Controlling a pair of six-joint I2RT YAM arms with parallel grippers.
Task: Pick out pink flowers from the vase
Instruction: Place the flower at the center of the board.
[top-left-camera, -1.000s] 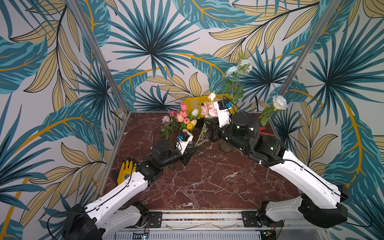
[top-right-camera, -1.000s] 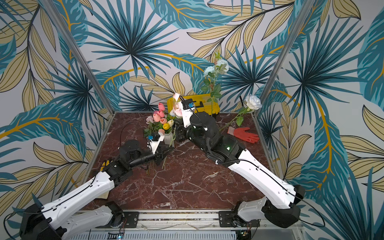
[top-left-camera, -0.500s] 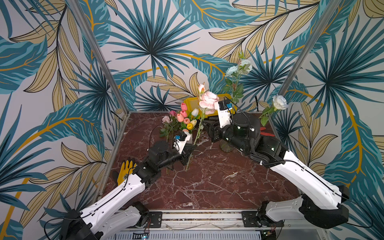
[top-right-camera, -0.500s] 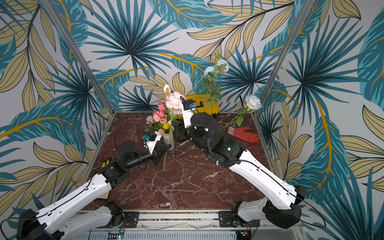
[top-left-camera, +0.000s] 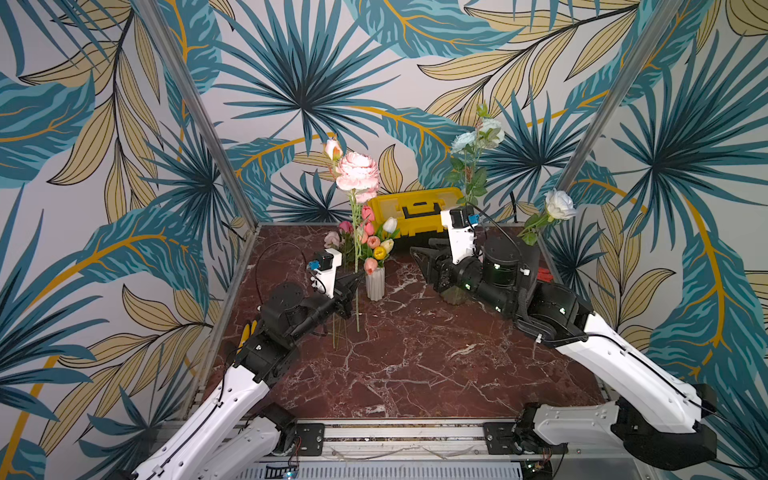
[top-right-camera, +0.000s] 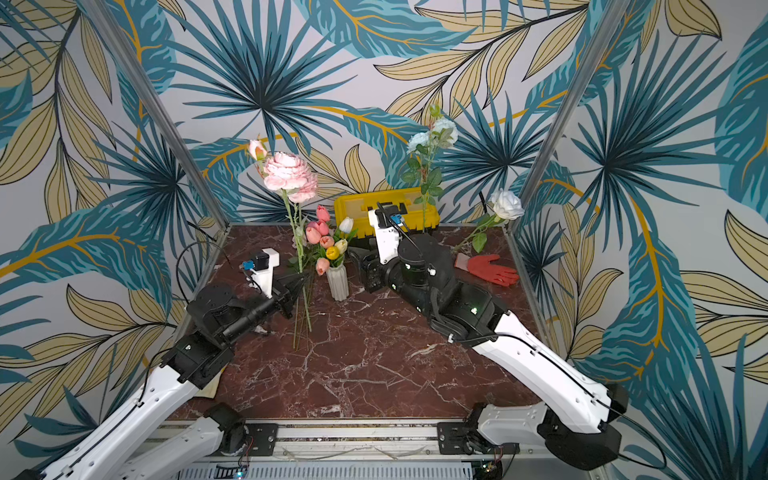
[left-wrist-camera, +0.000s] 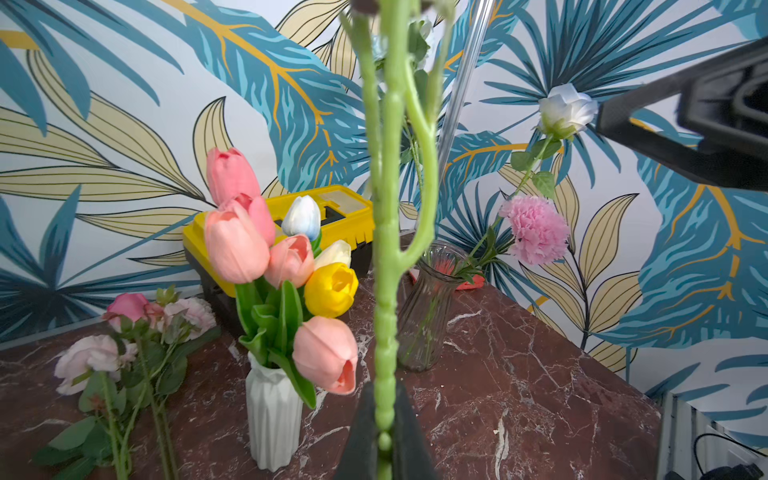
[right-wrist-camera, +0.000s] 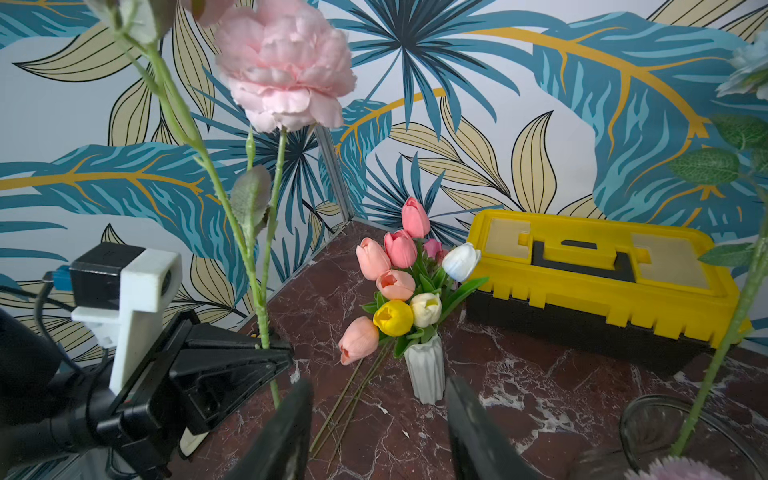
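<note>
— Where's the pink peony (top-left-camera: 357, 172)?
— Upright, its stem clenched in the left gripper (top-left-camera: 352, 287), just beside the white vase (top-left-camera: 375, 284) of tulips.
— And around it?
— Pink roses (left-wrist-camera: 124, 332) lie on the marble table (top-left-camera: 415, 365). A yellow toolbox (top-left-camera: 415, 208) sits at the back. The glass vase (left-wrist-camera: 428, 307) holds a pink carnation (left-wrist-camera: 536, 228) and a white rose (left-wrist-camera: 565, 108).
— The right gripper (right-wrist-camera: 378, 407)?
— Jaws apart, empty, near the glass vase.

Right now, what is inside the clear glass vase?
Green stems stand in the glass vase, leading up to the pink carnation and white rose. The held stem covers one edge, so further stems there cannot be seen.
</note>
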